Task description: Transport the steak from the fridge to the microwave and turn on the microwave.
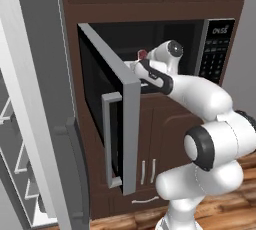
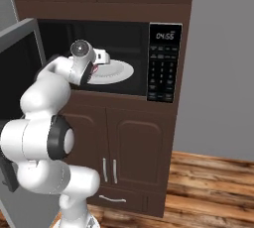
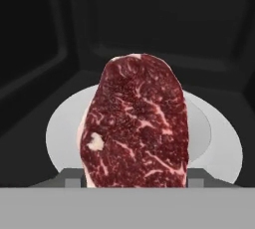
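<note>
1. Currently the gripper (image 2: 101,59) sits inside the open microwave (image 2: 163,63), over the near part of the white turntable (image 2: 121,71).
2. Steak (image 3: 135,123): in the hand view it stands up from between the finger tips, long axis running 6 to 12 o'clock, broad marbled face toward the camera. In the left base view you see only a small red bit (image 1: 142,54) just at the wrist's 10 o'clock.
3. Gripper state: closed down on the lower end of the steak. The tips themselves are mostly hidden behind the meat, so you judge the hold from the steak hanging free above the turntable.
4. Key relation: the turntable lies straight beyond and below the steak, its centre at about 12 o'clock from the gripper in the hand view. The steak appears clear of the turntable, not yet touching.
5. Judgement: transport is nearly done. Your next move calls for a short push inward and a drop, then letting go so the steak falls flat on the turntable.
6. Door (image 1: 112,114) stands swung wide at 9 o'clock of the arm; keypad (image 2: 162,71) at 3 o'clock. Both remain to be handled.
7. Risk: releasing near the rim may tip the steak off the turntable edge.
</note>
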Tool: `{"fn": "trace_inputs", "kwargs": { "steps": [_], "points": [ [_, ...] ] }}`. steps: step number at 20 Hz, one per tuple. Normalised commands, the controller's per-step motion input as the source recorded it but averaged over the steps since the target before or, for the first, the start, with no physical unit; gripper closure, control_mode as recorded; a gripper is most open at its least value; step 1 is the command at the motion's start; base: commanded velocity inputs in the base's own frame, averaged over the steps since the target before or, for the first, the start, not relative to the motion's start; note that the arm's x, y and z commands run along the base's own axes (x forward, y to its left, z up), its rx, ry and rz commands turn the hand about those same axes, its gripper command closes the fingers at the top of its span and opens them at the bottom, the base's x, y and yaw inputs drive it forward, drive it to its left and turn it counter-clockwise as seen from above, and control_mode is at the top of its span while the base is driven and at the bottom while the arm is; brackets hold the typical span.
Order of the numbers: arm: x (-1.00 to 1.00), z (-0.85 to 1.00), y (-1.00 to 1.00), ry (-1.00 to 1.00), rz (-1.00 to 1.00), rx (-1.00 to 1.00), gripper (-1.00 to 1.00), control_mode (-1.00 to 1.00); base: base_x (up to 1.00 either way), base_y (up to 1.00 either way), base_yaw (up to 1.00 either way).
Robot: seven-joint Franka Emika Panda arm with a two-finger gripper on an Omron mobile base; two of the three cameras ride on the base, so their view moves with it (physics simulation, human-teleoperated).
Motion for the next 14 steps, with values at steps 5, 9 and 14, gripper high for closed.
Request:
{"fn": "trace_inputs", "kwargs": {
  "steps": [5,9,14],
  "points": [
    [0.31,-0.03,0.05,0.00,0.00,-0.03,1.00,-1.00,0.00,0.00,0.00],
    [0.26,-0.05,0.06,0.02,0.00,-0.02,1.00,-1.00,0.00,0.00,0.00],
    [0.17,-0.10,0.04,0.01,0.00,-0.01,1.00,-1.00,0.00,0.00,0.00]
  ]
}}
